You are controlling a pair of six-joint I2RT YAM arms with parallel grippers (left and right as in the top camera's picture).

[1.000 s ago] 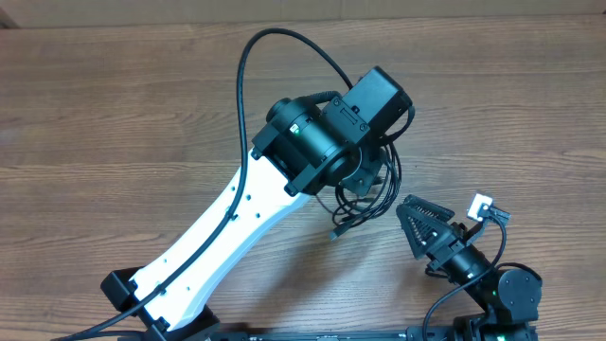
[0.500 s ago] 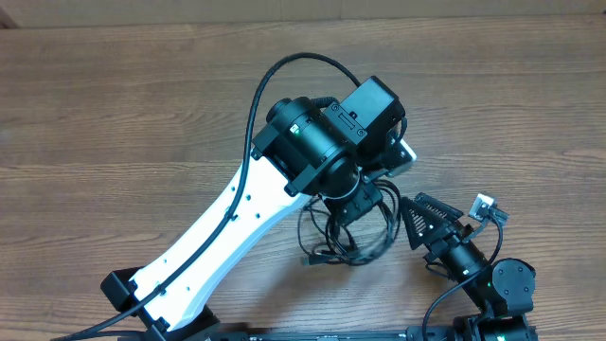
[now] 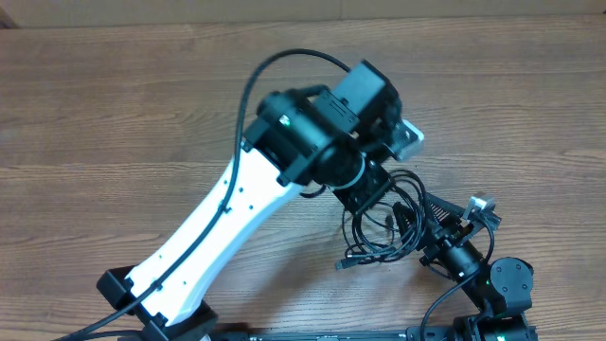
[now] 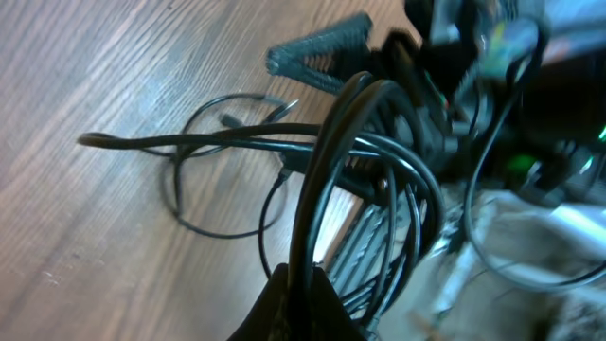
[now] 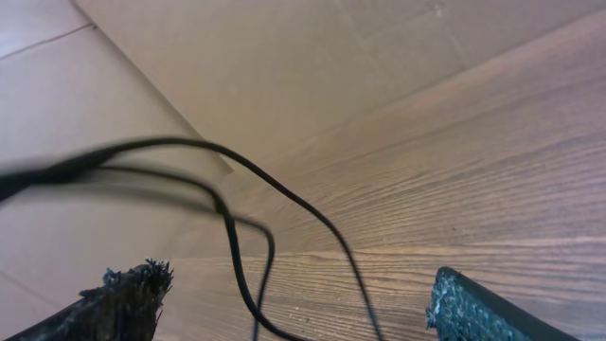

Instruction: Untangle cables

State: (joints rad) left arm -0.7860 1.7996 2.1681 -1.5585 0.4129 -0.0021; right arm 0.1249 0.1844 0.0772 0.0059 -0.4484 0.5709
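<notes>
The cables (image 3: pixel 383 225) are a tangled bundle of thin black cords hanging from my left gripper (image 3: pixel 367 189), with a plug end (image 3: pixel 347 261) low on the left. In the left wrist view my left gripper (image 4: pixel 305 298) is shut on several strands of the cables (image 4: pixel 369 142), and loops trail over the wood. My right gripper (image 3: pixel 428 227) is open at the bundle's right edge. In the right wrist view three cable strands (image 5: pixel 237 237) cross between the right gripper's (image 5: pixel 298 303) spread fingertips without touching them.
The wooden table (image 3: pixel 114 114) stretches to the left and back. My left arm's thick black wire (image 3: pixel 256 85) arcs above its white link (image 3: pixel 227 223). The right arm's base (image 3: pixel 502 289) sits at the front right corner.
My left gripper has swung to the right with the bundle, bringing the cables against my right gripper. Strands now lie between the right gripper's fingers.
</notes>
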